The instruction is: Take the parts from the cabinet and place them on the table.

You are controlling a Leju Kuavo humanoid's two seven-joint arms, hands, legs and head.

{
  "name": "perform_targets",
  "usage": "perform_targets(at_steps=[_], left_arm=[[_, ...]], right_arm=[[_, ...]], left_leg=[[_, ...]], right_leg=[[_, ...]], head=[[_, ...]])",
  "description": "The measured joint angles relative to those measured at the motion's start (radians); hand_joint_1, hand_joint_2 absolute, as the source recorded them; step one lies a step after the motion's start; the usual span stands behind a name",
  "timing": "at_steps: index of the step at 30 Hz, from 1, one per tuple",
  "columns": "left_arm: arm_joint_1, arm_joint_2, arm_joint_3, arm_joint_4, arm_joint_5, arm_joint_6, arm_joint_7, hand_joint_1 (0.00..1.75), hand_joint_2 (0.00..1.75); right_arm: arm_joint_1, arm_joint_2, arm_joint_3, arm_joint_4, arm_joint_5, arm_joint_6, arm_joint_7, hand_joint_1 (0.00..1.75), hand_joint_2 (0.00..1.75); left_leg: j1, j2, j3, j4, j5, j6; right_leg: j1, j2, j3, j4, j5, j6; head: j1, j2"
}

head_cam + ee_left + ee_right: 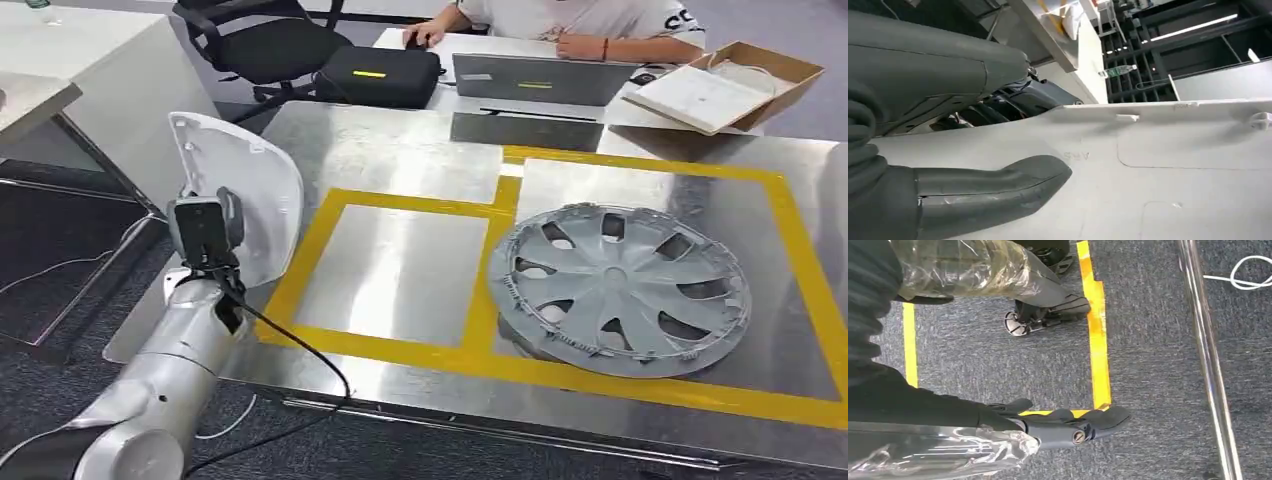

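Observation:
My left hand (948,90) grips a white plastic panel (250,180), thumb on one face and dark fingers on the other. In the head view the panel stands upright over the left end of the steel table (400,150), just outside the left yellow-taped box (395,270). Close up in the left wrist view, the panel (1173,165) shows moulded tabs. A grey wheel cover (620,290) lies flat in the right taped box. My right hand (1063,425) hangs low over the carpet, fingers stretched out and holding nothing.
A person sits at the far side of the table behind a laptop (540,75). A black case (380,75) and an open cardboard box (725,85) stand near them. An office chair (260,40) and a white table (80,60) stand at the back left.

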Motion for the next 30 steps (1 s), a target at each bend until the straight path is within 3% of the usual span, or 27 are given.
perform_targets(at_steps=[18,24,30], left_arm=[[-0.005,-0.003,-0.015,0.023,-0.001,-0.025,0.0,1.75,1.75],[-0.008,-0.022,-0.031,0.044,-0.015,-0.052,0.0,1.75,1.75],[-0.01,-0.044,-0.075,0.087,-0.073,-0.031,0.001,1.75,1.75]], right_arm=[[0.0,-0.001,0.0,0.0,-0.003,0.0,0.0,0.0,1.75],[0.0,-0.004,0.0,0.0,-0.01,0.0,0.005,0.0,1.75],[0.0,-0.005,0.0,0.0,-0.016,-0.001,0.006,0.0,1.75]], left_leg=[[0.0,0.0,0.0,0.0,0.0,0.0],[0.0,0.0,0.0,0.0,0.0,0.0],[-0.001,0.0,0.0,0.0,0.0,0.0]], right_leg=[[0.0,0.0,0.0,0.0,0.0,0.0],[0.0,0.0,0.0,0.0,0.0,0.0],[-0.001,-0.001,0.0,0.0,0.0,0.0]], head=[[0.0,0.0],[0.0,0.0],[0.0,0.0]])
